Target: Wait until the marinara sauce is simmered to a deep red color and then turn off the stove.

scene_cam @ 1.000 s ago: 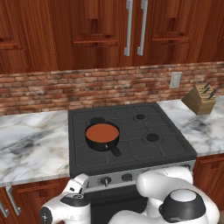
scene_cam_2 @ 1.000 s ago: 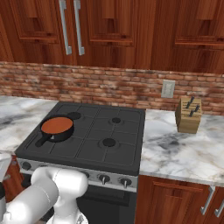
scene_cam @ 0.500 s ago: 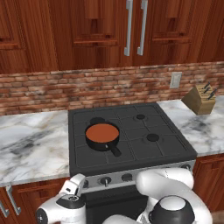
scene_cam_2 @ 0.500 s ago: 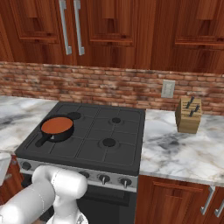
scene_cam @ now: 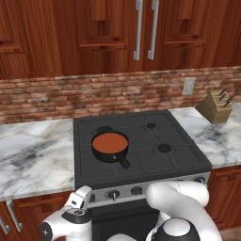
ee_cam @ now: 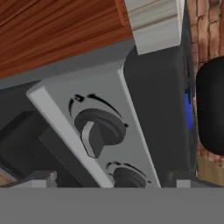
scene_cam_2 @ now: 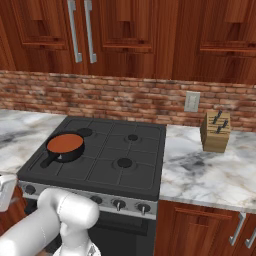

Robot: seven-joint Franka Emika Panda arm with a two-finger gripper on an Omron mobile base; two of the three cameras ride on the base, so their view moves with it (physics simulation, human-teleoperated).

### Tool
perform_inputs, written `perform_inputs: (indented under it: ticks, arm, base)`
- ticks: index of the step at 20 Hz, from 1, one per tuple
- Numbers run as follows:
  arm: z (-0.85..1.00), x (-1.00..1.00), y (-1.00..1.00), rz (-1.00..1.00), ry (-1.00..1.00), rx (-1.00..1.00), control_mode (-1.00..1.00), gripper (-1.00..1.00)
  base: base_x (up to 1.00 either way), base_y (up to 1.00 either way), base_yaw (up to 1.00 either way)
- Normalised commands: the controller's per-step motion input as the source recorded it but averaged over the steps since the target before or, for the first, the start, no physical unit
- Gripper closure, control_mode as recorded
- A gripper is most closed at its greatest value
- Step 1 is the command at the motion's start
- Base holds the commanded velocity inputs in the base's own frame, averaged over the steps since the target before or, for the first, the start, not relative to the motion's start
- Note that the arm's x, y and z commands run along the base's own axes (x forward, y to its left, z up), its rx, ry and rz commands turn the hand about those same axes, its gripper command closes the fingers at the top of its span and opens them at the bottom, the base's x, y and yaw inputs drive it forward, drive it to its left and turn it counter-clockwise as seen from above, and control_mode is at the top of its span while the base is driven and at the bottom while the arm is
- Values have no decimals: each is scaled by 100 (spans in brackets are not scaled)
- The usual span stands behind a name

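sauce: brick-red in the black saucepan, mid-left of frame on the stove | jaws: wide apart, holding nothing, aimed at a front knob | risk: we could grab the neighbouring knob and leave the burner lit

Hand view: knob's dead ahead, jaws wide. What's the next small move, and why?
Probably ease the gripper forward until its open fingers straddle the knob, then close. The knob sits centred in the hand view with its handle ridge facing the camera and nothing touching it. The marinara sauce in the saucepan on the stove already looks reddish, so the switch-off seems due.
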Motion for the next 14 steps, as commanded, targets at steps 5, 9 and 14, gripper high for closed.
perform_inputs:
  ticks: [5, 9, 14]
  arm:
    - [-23, 17, -4, 0, 0, 0, -100, -100]
    - [-16, 12, -3, 0, -1, 0, -100, -100]
    - [-7, 5, -1, 1, -2, 0, -100, -100]
  base:
    - [0, 0, 0]
    - [0, 0, 0]
    - [0, 0, 0]
